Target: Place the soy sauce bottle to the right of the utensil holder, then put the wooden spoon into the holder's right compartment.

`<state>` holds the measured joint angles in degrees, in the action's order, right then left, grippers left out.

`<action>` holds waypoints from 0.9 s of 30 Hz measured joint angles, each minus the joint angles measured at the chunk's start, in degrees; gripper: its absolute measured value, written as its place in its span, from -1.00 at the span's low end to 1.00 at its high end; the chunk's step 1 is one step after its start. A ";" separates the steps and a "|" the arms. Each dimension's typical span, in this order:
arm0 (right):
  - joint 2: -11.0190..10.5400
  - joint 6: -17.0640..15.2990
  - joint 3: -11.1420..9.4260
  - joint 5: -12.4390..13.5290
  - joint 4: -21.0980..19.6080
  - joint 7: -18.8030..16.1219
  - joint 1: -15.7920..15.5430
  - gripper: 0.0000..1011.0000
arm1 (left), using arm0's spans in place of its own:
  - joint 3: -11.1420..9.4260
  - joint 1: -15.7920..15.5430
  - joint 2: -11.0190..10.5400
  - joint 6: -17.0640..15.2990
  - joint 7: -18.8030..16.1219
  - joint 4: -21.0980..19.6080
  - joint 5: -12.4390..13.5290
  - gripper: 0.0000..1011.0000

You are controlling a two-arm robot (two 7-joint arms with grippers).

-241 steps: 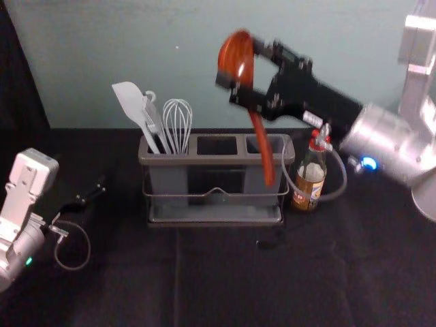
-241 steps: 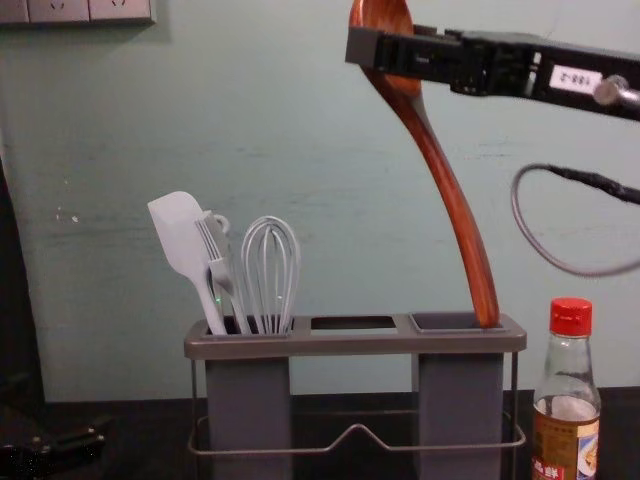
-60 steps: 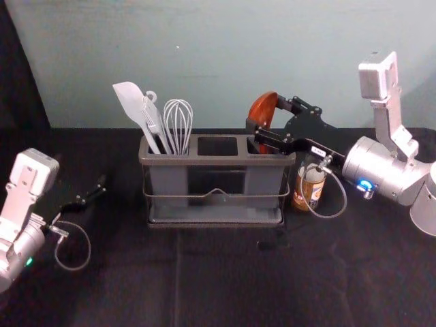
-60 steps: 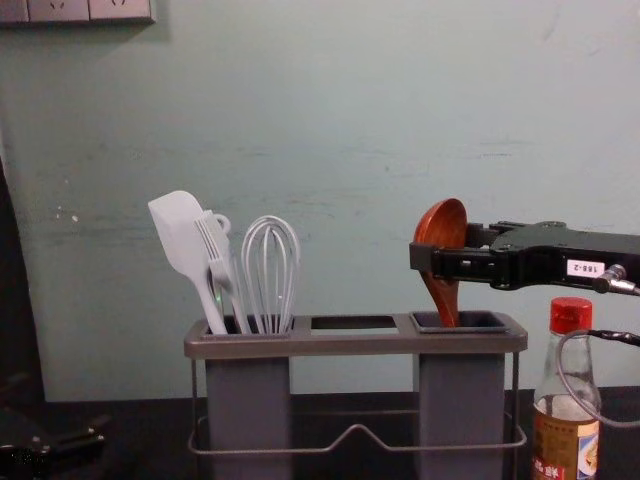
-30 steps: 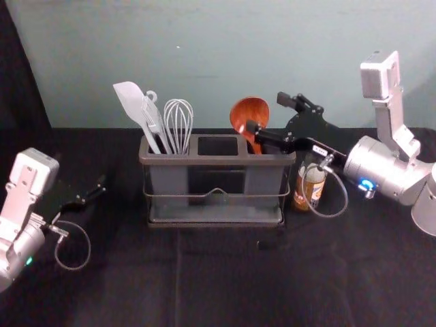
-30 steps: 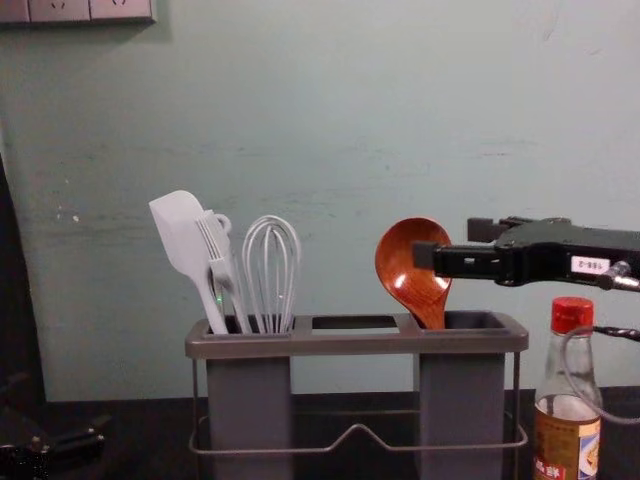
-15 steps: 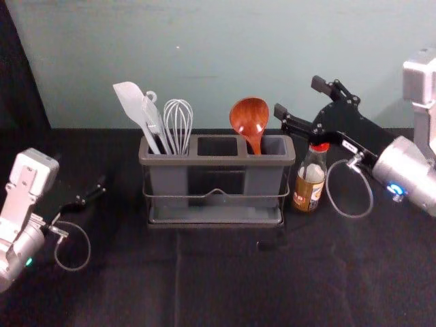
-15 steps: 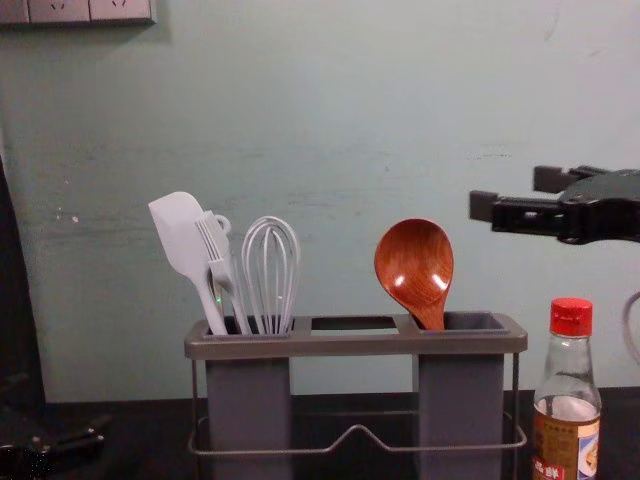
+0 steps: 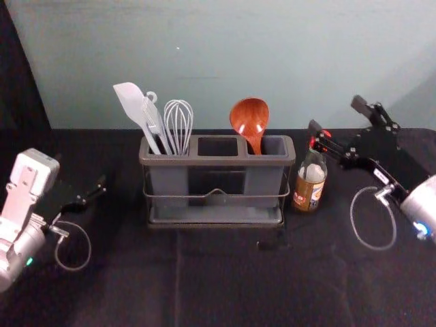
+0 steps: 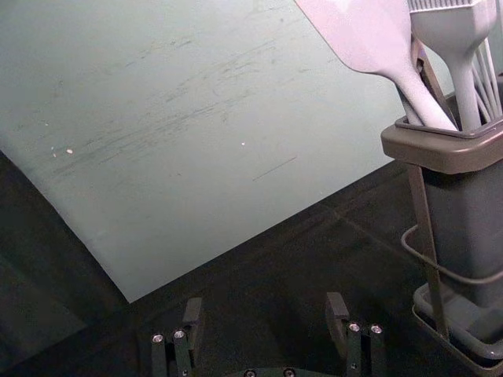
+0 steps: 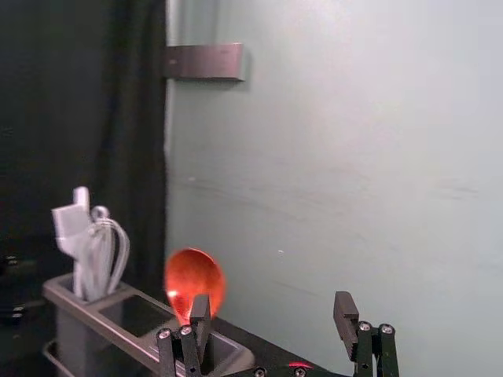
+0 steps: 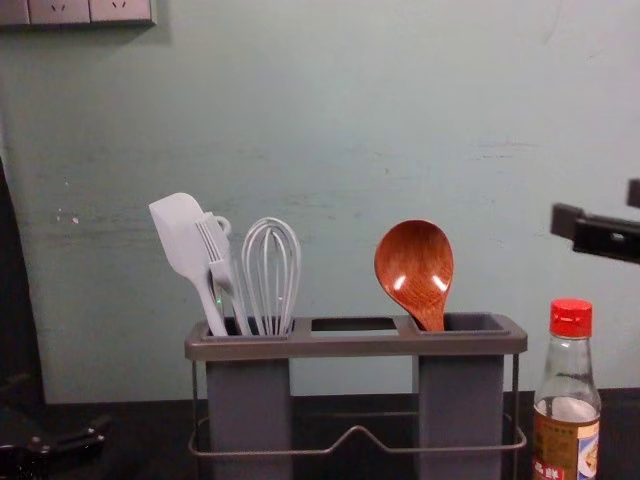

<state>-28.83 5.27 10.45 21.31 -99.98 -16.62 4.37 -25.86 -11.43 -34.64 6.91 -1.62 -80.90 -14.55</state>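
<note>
The wooden spoon (image 9: 249, 122) stands bowl-up in the right compartment of the grey utensil holder (image 9: 216, 161), leaning toward its left side. Just right of the holder, the soy sauce bottle (image 9: 310, 182) is upright on the table; its red cap (image 12: 571, 317) shows in the chest view. My right gripper (image 9: 335, 113) is open and empty, up and to the right of the spoon, partly in front of the bottle's top. In its wrist view the right gripper (image 11: 273, 310) has its fingers wide apart. My left gripper (image 9: 102, 185) idles at the left; in its wrist view the left gripper (image 10: 267, 314) is open.
A white spatula (image 9: 132, 105), a brush and a whisk (image 9: 178, 125) stand in the holder's left compartment. The middle compartment (image 9: 217, 146) holds nothing visible. The wall rises behind the black-covered table (image 9: 225, 279). A cable loop hangs from the right arm.
The right gripper has let go of the spoon and drawn away to the right. The spoon, earlier lowered into the right compartment, has turned its bowl to face forward. The left arm has stayed still.
</note>
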 joint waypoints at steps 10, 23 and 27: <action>5.21 8.15 -1.89 -4.95 1.88 6.08 -6.12 0.98 | 0.00 0.00 0.00 0.00 0.00 0.00 0.01 1.00; 8.78 12.25 -2.26 -9.51 4.97 8.29 -8.57 0.98 | 0.00 0.00 0.00 0.00 0.00 0.00 0.00 1.00; 9.37 12.52 -2.45 -10.72 5.46 8.36 -8.57 0.98 | 0.00 0.00 0.00 0.00 0.00 0.00 0.00 1.00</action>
<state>-19.45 17.79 8.00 10.59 -94.52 -8.26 -4.20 -25.86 -11.43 -34.65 6.91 -1.62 -80.90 -14.55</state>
